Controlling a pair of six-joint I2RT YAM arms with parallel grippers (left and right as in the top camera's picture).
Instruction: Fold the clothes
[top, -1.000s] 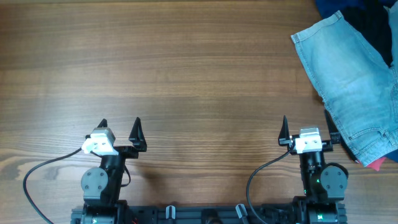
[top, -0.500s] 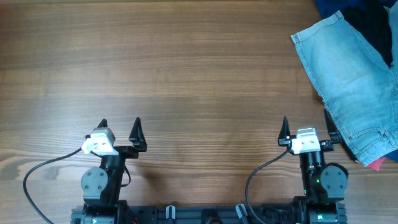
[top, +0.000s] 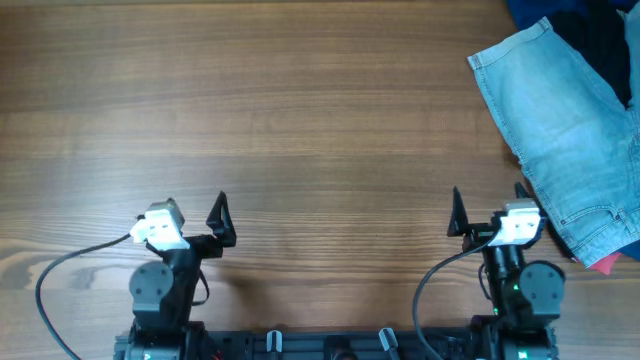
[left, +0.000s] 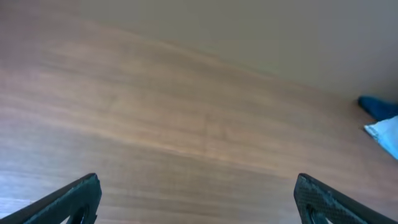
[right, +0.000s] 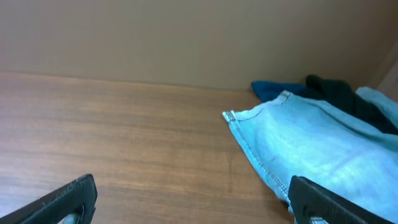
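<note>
Overhead & wrist views, start of fold. The shorts (top: 570, 140) lie flat but skewed at the far R corner of the table (top: 300, 100), one hemmed edge pointing toward table centre, the other side running off the R edge of the overhead view, so their full outline cannot be seen. A dark cloth (top: 600, 25) sits behind & partly under them; a pink cloth (top: 607, 262) pokes out beneath the near end. L gripper (top: 193, 205) and R gripper (top: 488, 195) both hover well above the table at the near edge by their bases, jaws spread wide & holding nothing, i.e. a parked pose w/ fingers aimed forward, prob. to keep the wood ahead free for a reach. R gripper is just beside the shorts' near edge, not touching; its wrist view shows the hem corner ahead & to the R. L gripper is well apart from the shorts: its wrist view catches only a pale corner at far R. Open room: the whole L & centre of the table is bare wood, so a likely plan is to drag the shorts inward to where both arms reach. Risk: snagging the dark cloth or pink cloth along w/ the denim.
</note>
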